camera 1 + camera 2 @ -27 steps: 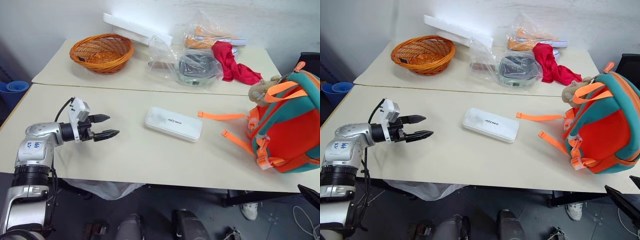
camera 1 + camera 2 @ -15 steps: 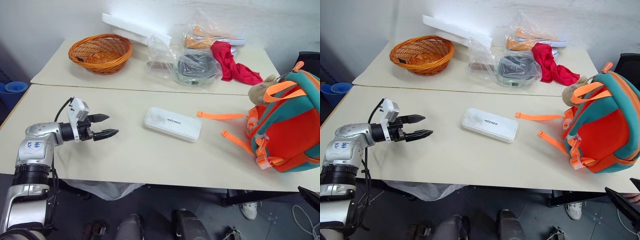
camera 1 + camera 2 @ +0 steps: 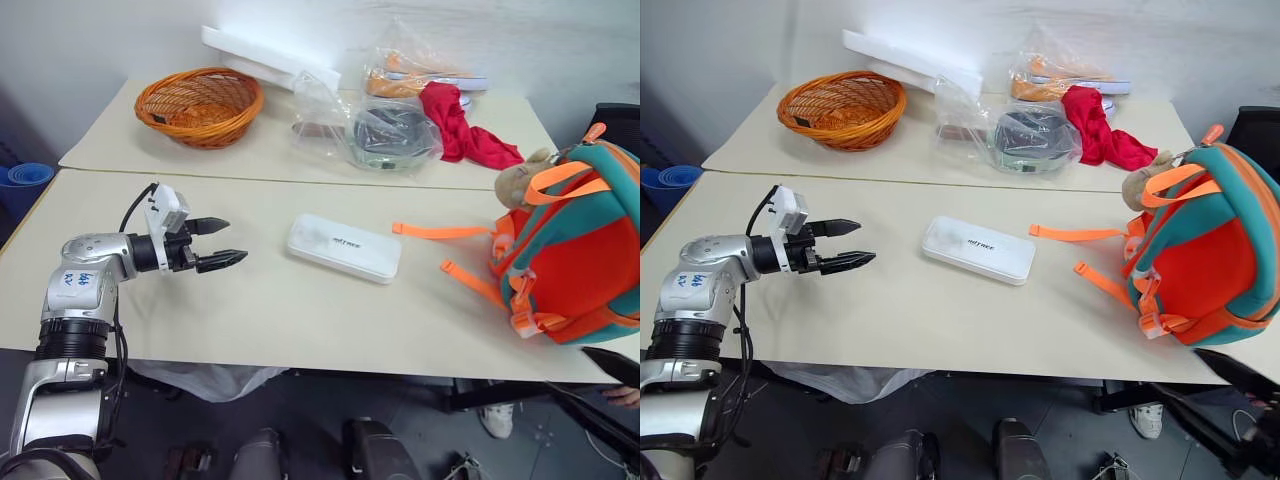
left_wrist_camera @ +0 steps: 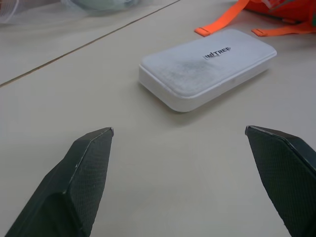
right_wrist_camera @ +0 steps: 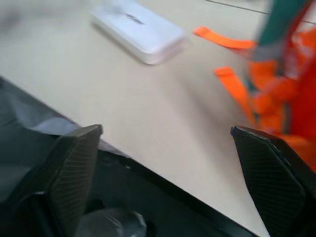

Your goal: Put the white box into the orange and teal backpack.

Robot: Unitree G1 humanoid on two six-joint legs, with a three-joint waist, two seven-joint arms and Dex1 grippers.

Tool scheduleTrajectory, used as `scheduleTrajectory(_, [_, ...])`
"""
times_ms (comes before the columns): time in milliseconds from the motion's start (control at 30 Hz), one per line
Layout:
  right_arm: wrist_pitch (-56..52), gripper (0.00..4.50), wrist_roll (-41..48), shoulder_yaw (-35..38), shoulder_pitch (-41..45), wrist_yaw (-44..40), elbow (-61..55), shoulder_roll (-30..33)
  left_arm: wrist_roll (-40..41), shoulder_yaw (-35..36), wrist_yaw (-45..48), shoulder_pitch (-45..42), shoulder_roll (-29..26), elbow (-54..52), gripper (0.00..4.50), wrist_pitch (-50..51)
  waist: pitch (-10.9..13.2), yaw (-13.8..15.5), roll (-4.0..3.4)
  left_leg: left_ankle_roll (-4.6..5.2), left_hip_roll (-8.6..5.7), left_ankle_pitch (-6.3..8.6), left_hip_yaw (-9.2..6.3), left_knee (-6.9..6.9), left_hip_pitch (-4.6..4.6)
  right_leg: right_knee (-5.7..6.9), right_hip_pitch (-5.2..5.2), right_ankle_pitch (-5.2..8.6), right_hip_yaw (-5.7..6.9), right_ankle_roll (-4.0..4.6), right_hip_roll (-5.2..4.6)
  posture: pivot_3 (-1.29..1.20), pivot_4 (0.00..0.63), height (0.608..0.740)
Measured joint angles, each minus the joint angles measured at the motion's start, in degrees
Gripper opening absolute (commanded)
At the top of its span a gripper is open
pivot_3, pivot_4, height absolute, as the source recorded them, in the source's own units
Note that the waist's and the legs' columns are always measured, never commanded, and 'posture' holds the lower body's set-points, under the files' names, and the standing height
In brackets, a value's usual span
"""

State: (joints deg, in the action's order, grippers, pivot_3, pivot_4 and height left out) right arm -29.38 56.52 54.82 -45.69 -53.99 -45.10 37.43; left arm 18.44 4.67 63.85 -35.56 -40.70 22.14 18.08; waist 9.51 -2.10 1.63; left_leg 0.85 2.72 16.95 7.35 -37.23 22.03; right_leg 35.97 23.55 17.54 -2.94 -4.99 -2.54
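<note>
A woven orange basket (image 3: 198,104) sits near the far left corner of the rear tabletop (image 3: 120,140). Behind it, along the far edge, lies a long white foam slab (image 3: 270,62). At the middle of the rear tabletop, crumpled clear plastic bags (image 3: 370,130) hold something dark and rounded. Just beside them, toward the right edge, lies a red cloth (image 3: 460,125). Another clear bag (image 3: 420,78) with orange and white contents rests at the far edge. Blue stacked cups (image 3: 22,178) stand on the floor past the left edge.
</note>
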Motion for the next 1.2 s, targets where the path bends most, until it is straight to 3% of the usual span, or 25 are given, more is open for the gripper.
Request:
scheduleTrajectory(133, [-1.9,1.91,0.8,-10.0,13.3,6.4,-2.6,7.0,-3.5,-2.6,-2.7,-3.2,3.4,3.9,2.39,-4.5,0.0,0.4,0.19,-0.01,-0.09,-0.02,-0.05,-0.15,0.06,-0.02,0.00,-0.18,0.05,0.00,-0.07,0.00,0.150,0.740])
scheduleTrajectory(300, [-3.8,0.20,-9.6,-28.1,31.5,14.7,4.0,10.1,-7.4,-4.5,-6.0,-8.8,7.1,11.2,0.83,-9.2,0.0,0.7,0.26,0.17,-0.13,-0.16,-0.19,-0.24,0.32,-0.03,0.14,-0.16,0.21,0.03,-0.06,0.00,0.150,0.740])
scheduleTrajectory(400, [-5.7,0.00,-16.0,-38.4,43.4,19.3,10.9,8.7,-9.8,-5.9,-8.0,-11.2,9.8,14.9,0.03,-11.1,0.0,0.7,0.24,0.13,-0.10,-0.15,-0.17,-0.42,0.53,0.01,0.29,-0.16,0.23,0.02,0.01,0.00,0.150,0.740])
scheduleTrajectory(567, [-6.2,0.00,-26.0,-50.7,56.3,24.8,22.6,2.7,-14.2,-7.9,-14.4,-15.8,14.3,22.0,0.03,-12.6,0.0,0.6,0.24,0.04,-0.02,-0.21,-0.09,-0.80,0.79,0.26,0.51,-0.18,0.47,-0.03,0.16,0.00,0.150,0.740])
scheduleTrajectory(733, [-7.0,0.00,-33.5,-56.9,63.4,29.4,32.1,-3.6,-17.1,-8.3,-20.2,-19.3,17.9,28.6,0.03,-14.9,0.0,0.6,0.24,-0.01,-0.05,-0.31,0.08,-0.97,1.19,0.70,1.05,-0.20,0.49,-0.06,0.13,0.00,0.150,0.740])
scheduleTrajectory(933, [-6.8,0.00,-40.0,-59.3,65.8,32.0,38.5,-6.8,-18.3,-10.1,-17.7,-19.5,19.7,29.7,0.03,-15.1,0.0,0.5,0.24,-0.12,-0.02,-0.37,0.14,-0.97,1.18,0.89,1.07,-0.20,0.49,-0.06,0.22,0.00,0.150,0.740])
scheduleTrajectory(1200, [-5.4,0.00,-44.3,-57.6,66.2,33.9,40.8,-7.9,-16.2,-10.9,-8.7,-12.9,17.8,17.0,0.03,-6.5,0.0,0.4,0.23,-0.19,0.02,-0.41,0.20,-0.96,1.14,0.96,1.10,-0.20,0.40,-0.06,0.23,0.00,0.150,0.740])
